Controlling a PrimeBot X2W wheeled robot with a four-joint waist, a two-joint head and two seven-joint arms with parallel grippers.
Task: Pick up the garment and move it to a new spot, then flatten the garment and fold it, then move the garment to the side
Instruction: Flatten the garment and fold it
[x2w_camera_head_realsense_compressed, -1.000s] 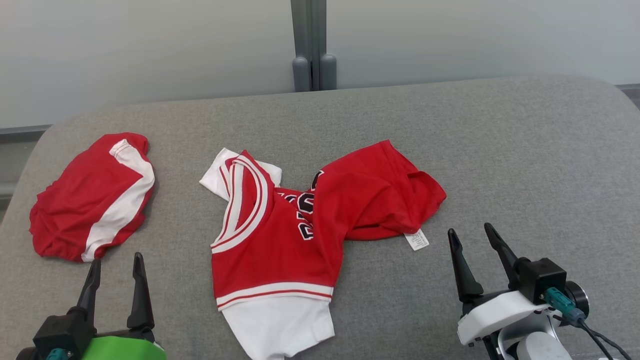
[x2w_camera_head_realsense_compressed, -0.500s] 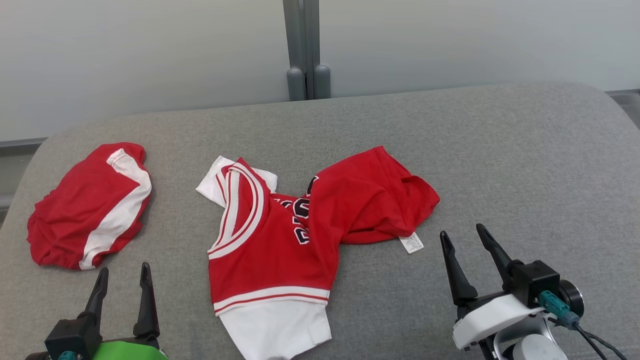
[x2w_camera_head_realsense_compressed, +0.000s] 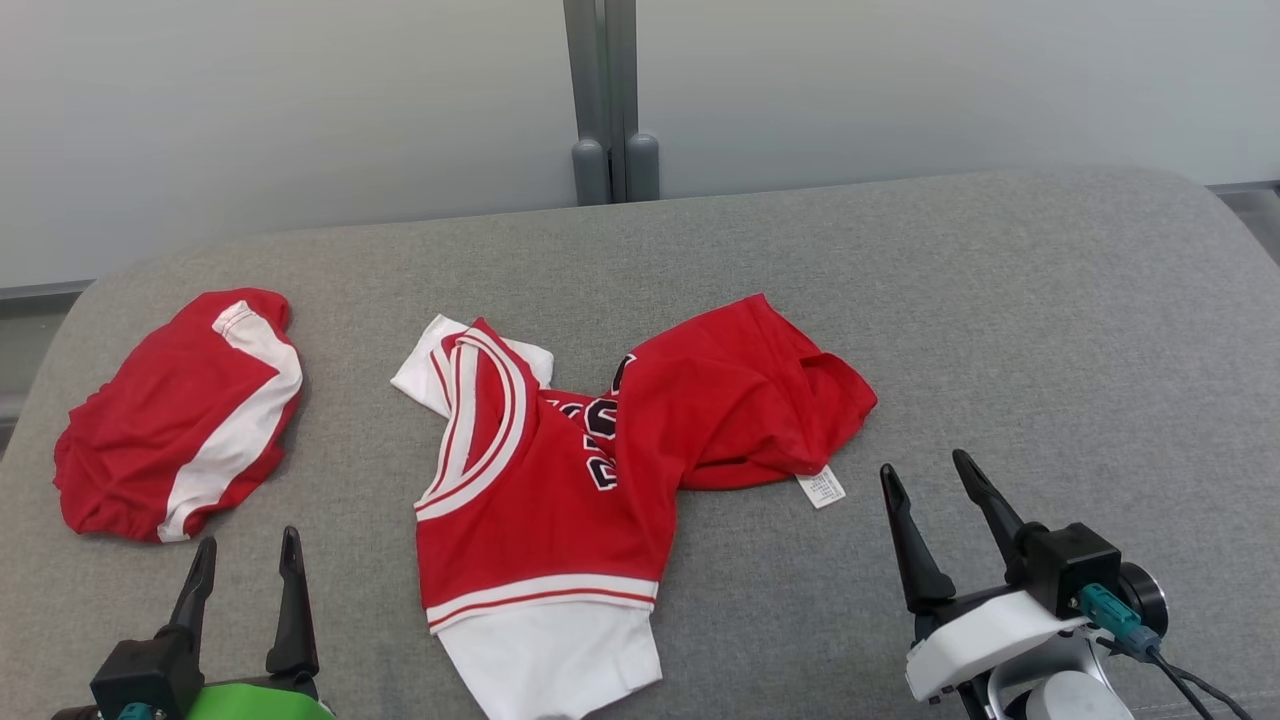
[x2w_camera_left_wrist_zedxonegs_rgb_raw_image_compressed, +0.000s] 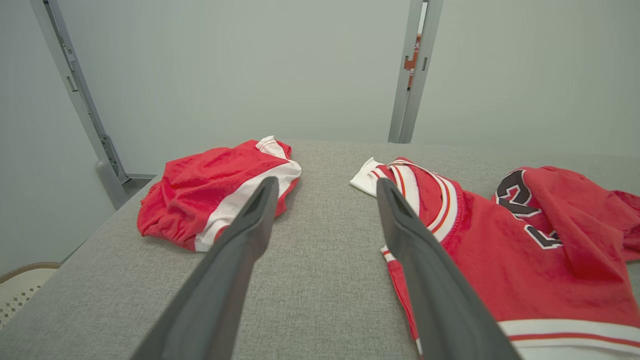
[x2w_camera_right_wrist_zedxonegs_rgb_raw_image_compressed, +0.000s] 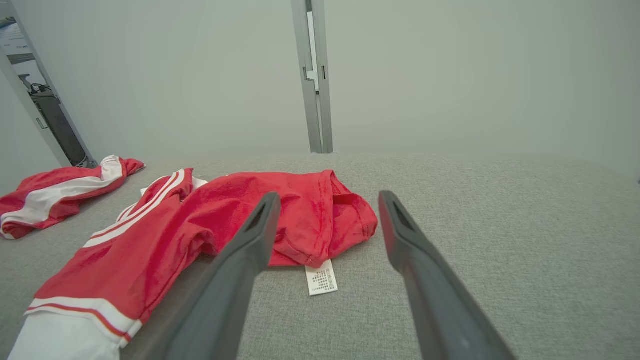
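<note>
The left gripper (x2w_camera_head_realsense_compressed: 249, 537) and right gripper (x2w_camera_head_realsense_compressed: 922, 462) held their fingers spread and empty, seemingly ready to grasp the crumpled red jersey (x2w_camera_head_realsense_compressed: 540, 500) lying on the bench (x2w_camera_head_realsense_compressed: 1000, 300) between and slightly beyond them.

You'll find the jersey (x2w_camera_head_realsense_compressed: 540, 500) mid-frame on the cushion (x2w_camera_head_realsense_compressed: 1000, 330), with the shorts (x2w_camera_head_realsense_compressed: 150, 430) well apart toward the left edge.
</note>
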